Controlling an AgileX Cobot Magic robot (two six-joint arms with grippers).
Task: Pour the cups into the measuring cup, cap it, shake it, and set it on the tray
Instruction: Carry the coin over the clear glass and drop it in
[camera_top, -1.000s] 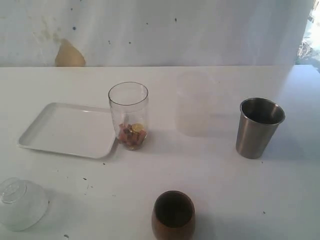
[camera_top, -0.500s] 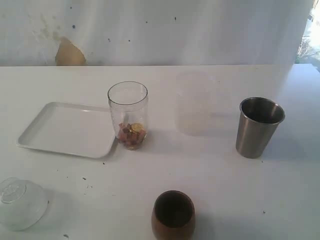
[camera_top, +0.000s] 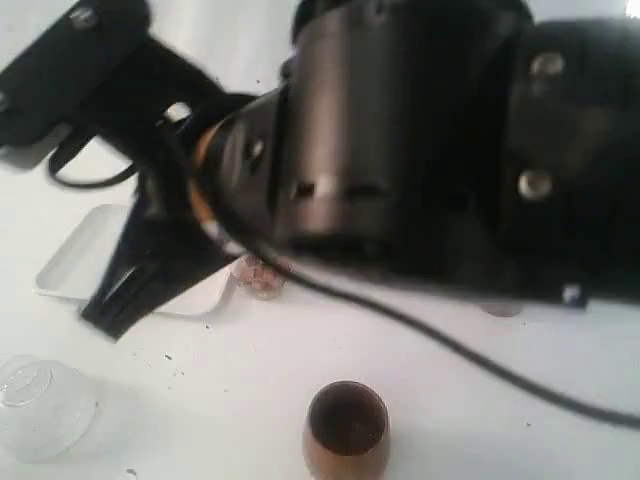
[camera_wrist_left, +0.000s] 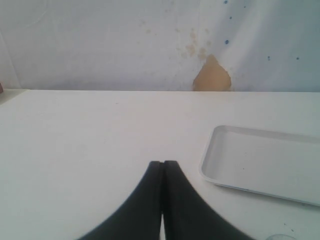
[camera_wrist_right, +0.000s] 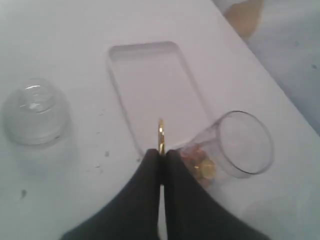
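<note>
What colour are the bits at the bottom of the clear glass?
The bits are reddish-brown and golden yellow; clearest in the right wrist view.

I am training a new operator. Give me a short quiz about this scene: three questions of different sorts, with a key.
1. True or false: the left pincer is shut.
2. What is inside the measuring cup? A) water B) small brown and golden pieces C) nothing
3. Fill in: the brown cup stands ___ the tray (on/off).
Key: 1 true; 2 B; 3 off.
</note>
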